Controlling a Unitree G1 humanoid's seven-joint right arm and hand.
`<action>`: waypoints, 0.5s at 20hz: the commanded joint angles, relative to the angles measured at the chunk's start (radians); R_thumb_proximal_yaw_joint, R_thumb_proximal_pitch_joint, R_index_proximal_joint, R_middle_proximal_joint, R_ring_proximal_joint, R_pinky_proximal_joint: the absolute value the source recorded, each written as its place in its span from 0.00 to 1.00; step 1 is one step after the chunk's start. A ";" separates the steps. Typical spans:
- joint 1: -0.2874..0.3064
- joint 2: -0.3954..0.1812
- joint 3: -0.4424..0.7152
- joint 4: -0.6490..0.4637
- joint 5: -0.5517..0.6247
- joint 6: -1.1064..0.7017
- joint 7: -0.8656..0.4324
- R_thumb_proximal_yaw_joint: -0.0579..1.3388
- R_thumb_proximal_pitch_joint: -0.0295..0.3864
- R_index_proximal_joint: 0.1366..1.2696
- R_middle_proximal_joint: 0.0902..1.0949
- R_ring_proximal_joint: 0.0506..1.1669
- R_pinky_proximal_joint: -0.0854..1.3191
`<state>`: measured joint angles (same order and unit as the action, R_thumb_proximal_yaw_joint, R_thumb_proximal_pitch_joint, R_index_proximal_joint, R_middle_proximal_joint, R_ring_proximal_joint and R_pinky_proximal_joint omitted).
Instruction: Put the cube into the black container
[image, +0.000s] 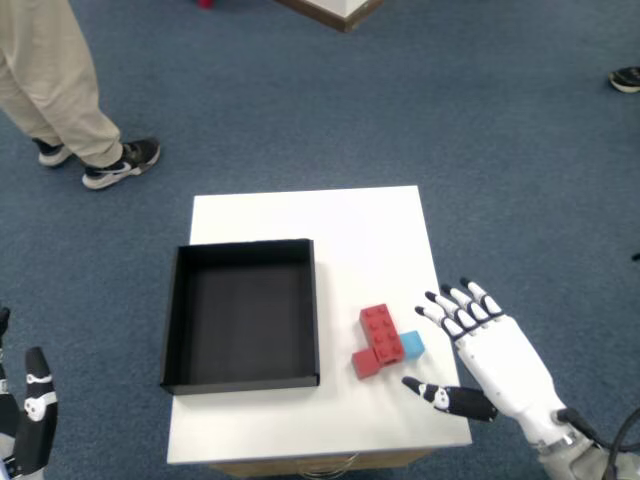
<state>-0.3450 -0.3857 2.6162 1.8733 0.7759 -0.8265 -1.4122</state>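
Only 1 view is given, the head view. It looks steeply down from above onto a white table (310, 215) that fills the middle of the frame, at medium range. Blue carpet (480, 110) spreads from 9 through 12 to 3 o'clock. The robot's own hands reach in at the lower left and lower right.

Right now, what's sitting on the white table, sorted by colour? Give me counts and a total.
Black: 1, the open container, with nothing visible inside.
Red: 2, the studded brick piece and a smaller block, right of the container.
Blue: 1, the small cube, touching the red brick's right side.
Total: 4 things on the table.
The right hand hovers open beside them, holding nothing.
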 joint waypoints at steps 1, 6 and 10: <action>-0.058 -0.022 -0.003 0.004 0.017 0.030 -0.023 0.25 0.04 0.16 0.11 0.14 0.14; -0.104 -0.020 -0.016 -0.043 0.024 0.043 0.006 0.25 0.04 0.15 0.10 0.13 0.14; -0.105 -0.032 -0.034 -0.097 0.032 0.054 0.040 0.25 0.05 0.15 0.10 0.13 0.14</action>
<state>-0.4125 -0.3863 2.5996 1.7583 0.7768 -0.7904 -1.3572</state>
